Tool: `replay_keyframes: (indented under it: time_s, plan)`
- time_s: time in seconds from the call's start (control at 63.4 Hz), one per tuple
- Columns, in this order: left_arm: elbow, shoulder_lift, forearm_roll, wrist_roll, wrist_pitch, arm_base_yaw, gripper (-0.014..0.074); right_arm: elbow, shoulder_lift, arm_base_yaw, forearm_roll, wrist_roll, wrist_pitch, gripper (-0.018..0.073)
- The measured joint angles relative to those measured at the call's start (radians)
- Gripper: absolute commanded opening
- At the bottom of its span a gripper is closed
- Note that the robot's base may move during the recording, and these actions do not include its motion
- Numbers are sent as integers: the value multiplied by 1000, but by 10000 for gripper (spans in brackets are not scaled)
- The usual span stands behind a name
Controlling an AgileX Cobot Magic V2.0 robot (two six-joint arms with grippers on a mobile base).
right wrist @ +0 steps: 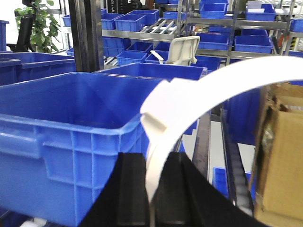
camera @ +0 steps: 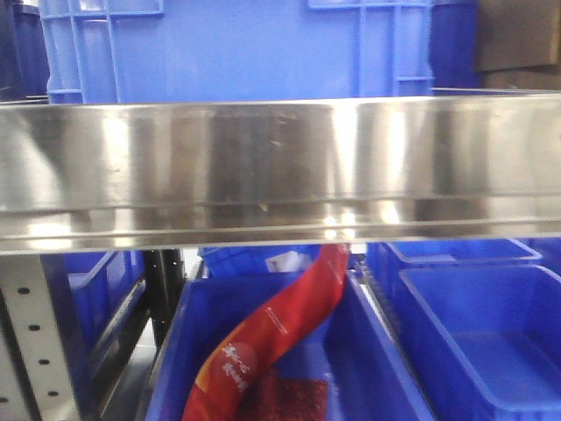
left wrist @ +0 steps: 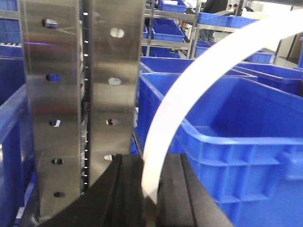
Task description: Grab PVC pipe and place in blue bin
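From the front, a steel shelf [camera: 280,167] carries a blue crate [camera: 237,53]; under it a red packet [camera: 280,329] leans in a lower bin [camera: 166,368]. No hand shows here. At the left wrist, the left hand [left wrist: 150,165] is clenched on the white PVC pipe [left wrist: 163,123], which arcs up and right before a blue bin [left wrist: 246,142], with steel uprights [left wrist: 49,94] at left. At the right wrist, the right hand [right wrist: 151,163] grasps the pipe [right wrist: 189,99] beside the right corner of a big blue bin [right wrist: 71,142], and a cardboard box [right wrist: 281,156] stands at right.

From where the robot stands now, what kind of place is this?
Most likely a warehouse or a factory storeroom. Many blue plastic bins sit on grey metal shelf racks in the background, a perforated shiny steel rack post stands close by, and a brown cardboard box is nearby.
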Motion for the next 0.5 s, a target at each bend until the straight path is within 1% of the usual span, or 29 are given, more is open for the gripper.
replay_keyframes:
  time_s: [0.505]
  plan:
    - [0, 0, 0, 0, 0, 0, -111, 0, 0, 0, 0, 0, 0, -167]
